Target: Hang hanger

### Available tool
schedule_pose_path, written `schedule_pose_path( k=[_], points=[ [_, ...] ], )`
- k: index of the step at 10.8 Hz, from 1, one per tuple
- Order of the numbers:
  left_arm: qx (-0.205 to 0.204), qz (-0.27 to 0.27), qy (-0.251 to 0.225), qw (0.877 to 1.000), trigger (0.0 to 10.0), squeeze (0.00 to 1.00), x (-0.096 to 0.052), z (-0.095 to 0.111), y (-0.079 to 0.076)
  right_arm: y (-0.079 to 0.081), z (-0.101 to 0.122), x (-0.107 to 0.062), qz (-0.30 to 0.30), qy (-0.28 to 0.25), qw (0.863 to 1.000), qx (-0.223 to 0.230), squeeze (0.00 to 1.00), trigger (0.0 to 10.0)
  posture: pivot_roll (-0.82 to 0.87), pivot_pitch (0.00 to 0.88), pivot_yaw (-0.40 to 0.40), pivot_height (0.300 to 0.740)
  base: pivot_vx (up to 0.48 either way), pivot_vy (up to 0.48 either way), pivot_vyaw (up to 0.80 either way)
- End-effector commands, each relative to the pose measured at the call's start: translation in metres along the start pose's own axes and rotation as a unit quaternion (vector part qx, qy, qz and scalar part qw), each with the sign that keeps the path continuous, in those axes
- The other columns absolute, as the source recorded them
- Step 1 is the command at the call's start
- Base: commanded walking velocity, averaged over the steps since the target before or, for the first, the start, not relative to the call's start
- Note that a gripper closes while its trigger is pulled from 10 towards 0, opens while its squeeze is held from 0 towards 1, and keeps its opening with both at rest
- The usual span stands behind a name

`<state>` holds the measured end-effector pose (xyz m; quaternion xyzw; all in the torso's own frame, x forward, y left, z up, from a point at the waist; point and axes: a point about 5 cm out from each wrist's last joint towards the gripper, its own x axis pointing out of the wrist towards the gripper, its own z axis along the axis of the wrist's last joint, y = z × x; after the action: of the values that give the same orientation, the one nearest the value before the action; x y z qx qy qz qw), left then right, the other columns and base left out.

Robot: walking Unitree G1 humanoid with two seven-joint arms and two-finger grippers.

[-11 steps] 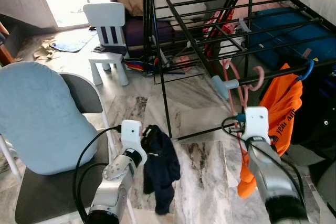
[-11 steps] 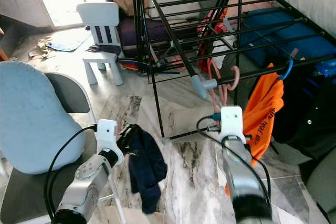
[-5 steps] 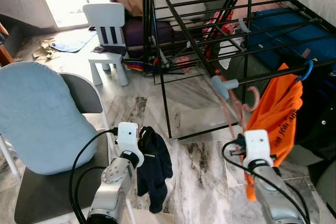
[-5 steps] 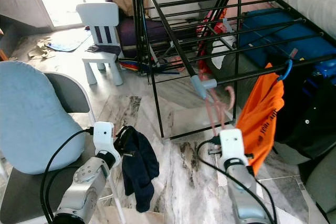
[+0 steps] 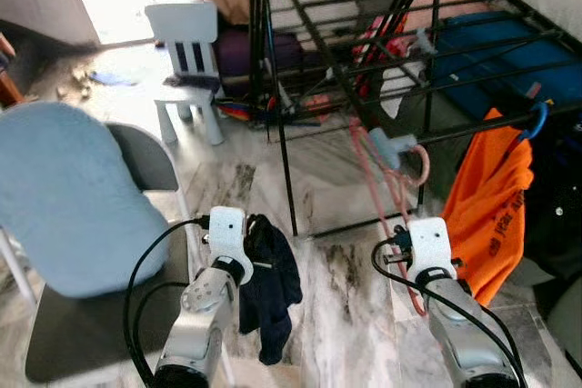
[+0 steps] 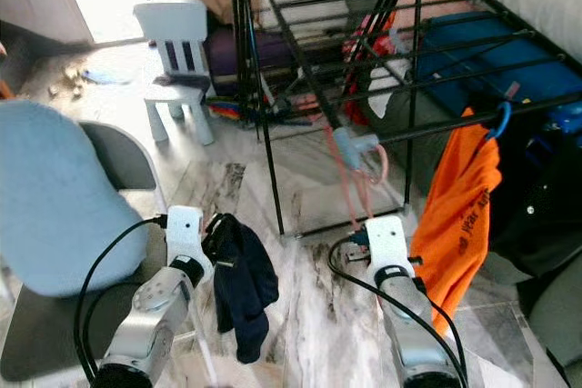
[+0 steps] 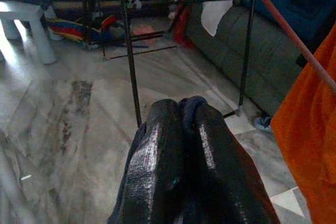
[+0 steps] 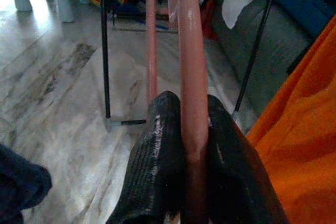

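My right gripper (image 8: 185, 103) is shut on the stem of a pink hanger (image 5: 397, 190), low in front of the black drying rack (image 5: 364, 52). The hanger's hook (image 5: 420, 165) curls right by the grey cap (image 5: 389, 148) at the end of the rack's near rail. I cannot tell whether it rests on the rail. My left gripper (image 7: 181, 106) is shut on a dark navy garment (image 5: 269, 283) that dangles above the marble floor, beside the chair.
An orange shirt (image 5: 489, 215) hangs from a blue hanger on the same rail, just right of my right arm. A grey chair with a blue cushion (image 5: 73, 197) stands at my left. A small white chair (image 5: 186, 61) and clutter lie beyond.
My right arm has come down and moved left with the pink hanger. Its hook has shifted along the rail towards the grey end cap. The left gripper still holds the garment.
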<state>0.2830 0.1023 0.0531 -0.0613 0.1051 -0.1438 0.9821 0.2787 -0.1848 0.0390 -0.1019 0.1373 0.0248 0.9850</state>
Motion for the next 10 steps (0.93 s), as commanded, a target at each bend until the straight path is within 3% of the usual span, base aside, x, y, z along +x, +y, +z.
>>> schedule_pose_path(
  k=[1,4,6,10],
  points=[
    [0.005,0.002,-0.005,1.0,10.0,0.0,0.001,0.002,-0.001,0.004,0.0,0.0,0.009,-0.002,1.0,0.002,0.0,10.0,-0.17,0.0,0.03,0.74,-0.255,0.0,0.0],
    [0.008,-0.001,-0.004,1.0,10.0,0.0,0.002,0.002,-0.003,0.006,0.002,0.001,0.017,-0.004,1.0,0.002,0.0,10.0,-0.18,0.0,0.032,0.74,-0.259,0.0,0.0],
    [-0.013,-0.022,-0.036,0.999,10.0,0.0,0.001,0.011,-0.002,0.005,0.005,0.002,0.015,-0.011,1.0,0.0,0.0,10.0,-0.19,0.0,0.034,0.74,0.0,0.0,0.0],
    [-0.015,-0.023,-0.046,0.999,10.0,0.0,0.002,0.015,0.001,0.005,0.009,0.004,0.014,-0.017,1.0,-0.005,0.0,10.0,-0.19,0.0,0.035,0.74,0.0,-0.468,0.0]
  ],
)
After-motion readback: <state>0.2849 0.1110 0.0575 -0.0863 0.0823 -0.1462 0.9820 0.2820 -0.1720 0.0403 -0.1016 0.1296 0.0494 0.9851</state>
